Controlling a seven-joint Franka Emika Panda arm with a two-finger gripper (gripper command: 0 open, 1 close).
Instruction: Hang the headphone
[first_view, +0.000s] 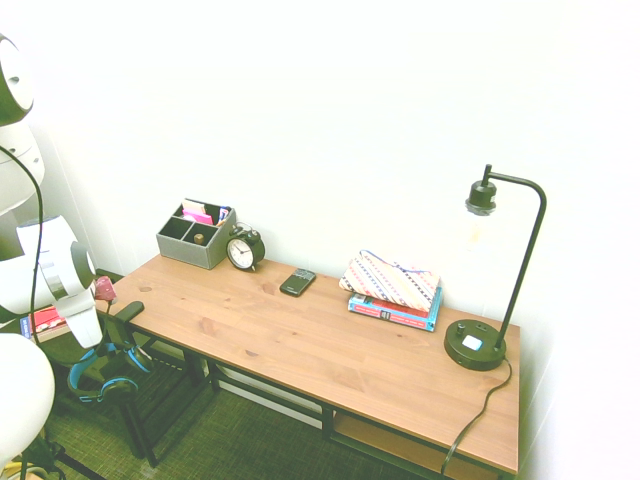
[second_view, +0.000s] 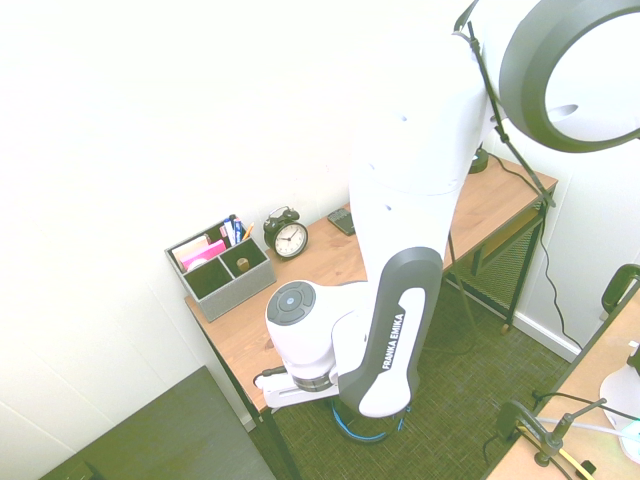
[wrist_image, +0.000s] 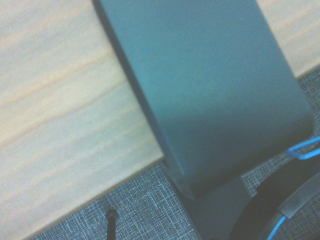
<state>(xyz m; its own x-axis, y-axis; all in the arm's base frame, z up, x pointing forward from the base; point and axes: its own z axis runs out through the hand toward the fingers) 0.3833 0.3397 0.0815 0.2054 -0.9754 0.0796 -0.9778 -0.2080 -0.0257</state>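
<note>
The black-and-bright-blue over-ear headphone (first_view: 105, 375) hangs at the long front edge of the wooden desk (first_view: 320, 345), below the level of the tabletop and above the dark patterned carpet (first_view: 230, 440). In the first exterior view its blue curved band and a round dark earcup show under the white robot arm; in the second exterior view only a thin blue arc (second_view: 365, 432) peeks out beneath the arm's lower link. In the wrist view a black padded ring edged with blue (wrist_image: 285, 210) sits beside a flat grey-blue clamp-like hook (wrist_image: 210, 85) that overlaps the desk's edge.

The two-finger gripper (first_view: 100, 345) points downward right above the headphone's band, just past the desk's front edge. Its fingers are hidden behind the arm in both wide views; by the recorded reading they are fully closed, and whether they pinch the band cannot be made out.

On the desk stand one grey divided organiser box (first_view: 195, 237) with pink items inside, one round black twin-bell alarm clock (first_view: 244, 250) just beside it, one small black phone (first_view: 297, 282), one stack of two books (first_view: 395, 308) topped by one folded patterned cloth pouch (first_view: 392, 280), and one black desk lamp (first_view: 495, 270) with a round base and bent neck. There is one headphone and one hook.
</note>
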